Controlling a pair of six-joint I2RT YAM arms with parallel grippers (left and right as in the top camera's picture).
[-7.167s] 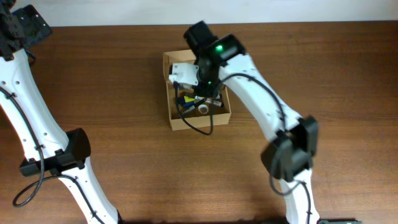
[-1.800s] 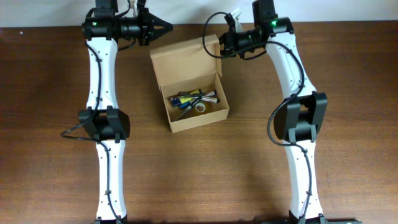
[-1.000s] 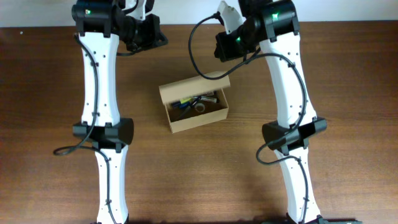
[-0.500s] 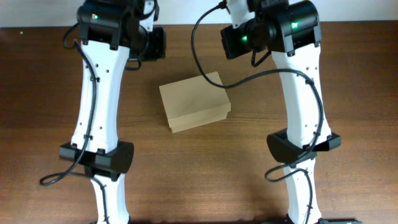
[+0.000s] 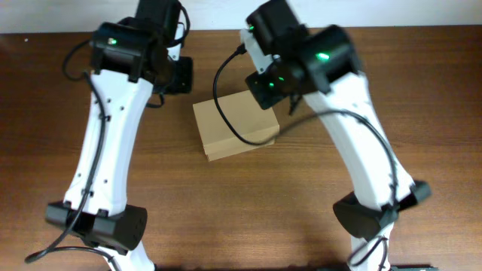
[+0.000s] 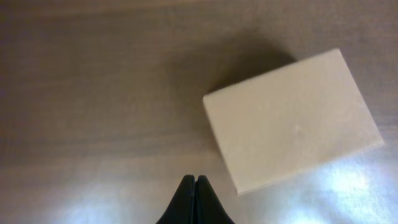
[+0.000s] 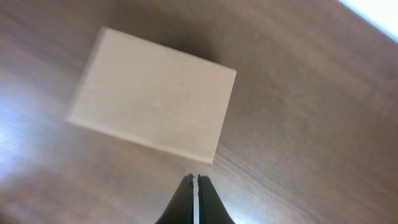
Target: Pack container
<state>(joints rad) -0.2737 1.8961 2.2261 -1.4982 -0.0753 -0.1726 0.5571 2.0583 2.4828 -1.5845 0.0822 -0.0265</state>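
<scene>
The container (image 5: 232, 129) is a plain tan cardboard box, lid down flat, lying on the wooden table; its contents are hidden. In the left wrist view the container (image 6: 292, 127) lies up and to the right of my left gripper (image 6: 194, 181), which is shut with nothing in it and hangs well above the wood. My right gripper (image 7: 194, 179) is also shut and empty, high above the table just off the container's (image 7: 155, 106) far right corner. From overhead, both wrists hover behind the box, the right one overlapping its far right corner.
Brown wooden table (image 5: 422, 90) spreads on every side of the box. Its far edge meets a white wall (image 5: 422, 13) at the back, seen as a pale strip (image 7: 376, 14) in the right wrist view. Both arm bases stand at the near edge.
A second ago the lid stood partly up and showed the items inside; it now lies flat. Both arms have lifted higher toward the camera, leaning in over the box.
</scene>
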